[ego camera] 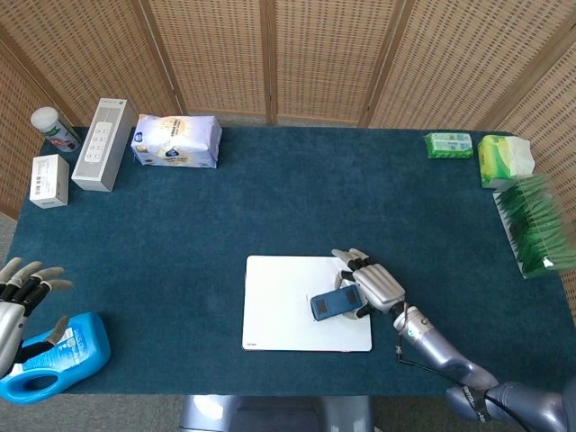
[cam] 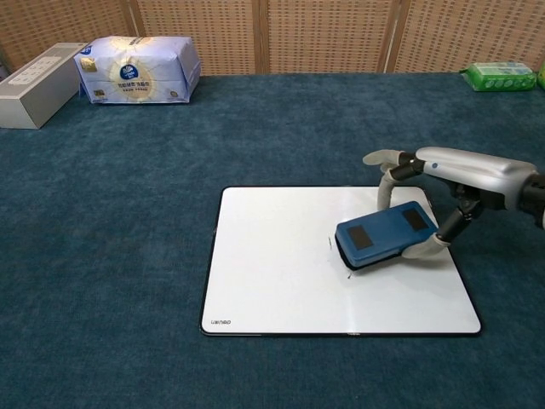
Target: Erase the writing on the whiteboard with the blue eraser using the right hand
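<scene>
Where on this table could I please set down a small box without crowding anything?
The bare cloth between the tissue pack and whiteboard is widest. It is crowded at the right robot hand holding the blue eraser.

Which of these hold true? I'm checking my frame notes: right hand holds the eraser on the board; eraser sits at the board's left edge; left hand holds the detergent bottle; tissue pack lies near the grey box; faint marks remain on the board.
1. The right hand holds the blue eraser on the whiteboard. True.
2. The eraser sits at the board's left edge. False: it is on the right part of the board.
3. The left hand holds the blue bottle. False: it hovers above the bottle with fingers spread.
4. The tissue pack lies near the grey box. True.
5. Faint marks remain beside the eraser. True, small specks only.
</scene>
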`<state>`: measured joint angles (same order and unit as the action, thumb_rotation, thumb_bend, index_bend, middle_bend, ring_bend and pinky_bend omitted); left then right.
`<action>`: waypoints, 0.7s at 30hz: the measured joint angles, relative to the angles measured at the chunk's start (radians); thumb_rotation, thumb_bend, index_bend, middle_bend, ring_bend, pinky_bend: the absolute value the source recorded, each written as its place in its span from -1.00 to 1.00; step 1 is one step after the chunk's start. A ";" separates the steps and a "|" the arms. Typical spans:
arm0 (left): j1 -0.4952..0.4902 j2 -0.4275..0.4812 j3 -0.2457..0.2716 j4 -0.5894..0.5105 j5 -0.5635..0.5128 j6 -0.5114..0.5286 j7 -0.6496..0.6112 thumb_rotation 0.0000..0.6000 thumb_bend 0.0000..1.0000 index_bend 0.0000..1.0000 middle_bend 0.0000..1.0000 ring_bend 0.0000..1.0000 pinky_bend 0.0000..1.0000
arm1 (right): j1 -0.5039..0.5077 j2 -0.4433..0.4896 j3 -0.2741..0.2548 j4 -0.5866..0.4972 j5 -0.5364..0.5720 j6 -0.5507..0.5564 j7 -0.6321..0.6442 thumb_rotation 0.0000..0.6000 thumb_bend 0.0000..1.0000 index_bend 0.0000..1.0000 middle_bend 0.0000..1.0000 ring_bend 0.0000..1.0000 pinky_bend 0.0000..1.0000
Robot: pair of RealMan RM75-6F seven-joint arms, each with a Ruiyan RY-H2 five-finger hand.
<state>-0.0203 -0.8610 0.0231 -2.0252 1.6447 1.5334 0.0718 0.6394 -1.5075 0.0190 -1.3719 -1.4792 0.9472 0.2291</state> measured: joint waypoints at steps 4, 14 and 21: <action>-0.002 -0.002 -0.001 0.002 0.002 0.000 0.003 1.00 -0.14 -0.36 -0.48 -0.69 -1.00 | 0.030 -0.021 0.022 -0.016 0.004 -0.029 -0.019 1.00 -0.68 0.56 -0.94 -1.00 -1.00; 0.017 0.016 0.005 0.012 -0.010 0.022 -0.014 1.00 -0.14 -0.36 -0.48 -0.69 -1.00 | 0.104 -0.136 0.064 0.053 0.038 -0.119 -0.033 1.00 -0.68 0.55 -0.94 -1.00 -1.00; 0.020 0.021 0.004 0.014 -0.010 0.029 -0.017 1.00 -0.14 -0.36 -0.48 -0.69 -1.00 | 0.120 -0.170 0.072 0.118 0.056 -0.142 -0.010 1.00 -0.68 0.56 -0.94 -1.00 -1.00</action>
<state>0.0000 -0.8396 0.0273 -2.0116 1.6345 1.5621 0.0549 0.7593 -1.6779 0.0914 -1.2538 -1.4235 0.8049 0.2188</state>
